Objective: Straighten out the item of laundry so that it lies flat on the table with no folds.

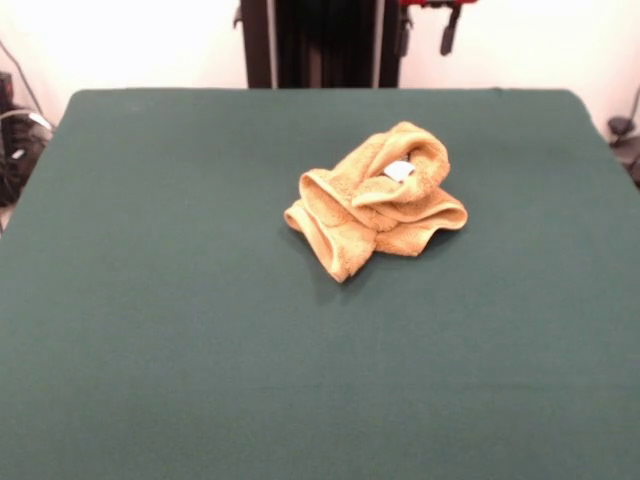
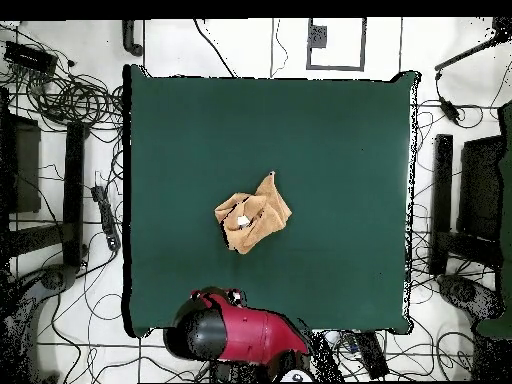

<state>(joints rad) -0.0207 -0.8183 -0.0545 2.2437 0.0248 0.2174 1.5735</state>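
A gripper (image 1: 450, 30) shows only as dark tips at the top edge of the front view, cut off above; its fingers are spread wide apart. Well apart from it, out on the table (image 1: 150, 300), the towel (image 1: 378, 198) lies crumpled in soft terry folds, golden-orange, its hemmed edges rolled over one another and its underside hidden. A small white tag (image 1: 399, 170) sits on top. The dark green felt-like cover lies smooth around it.
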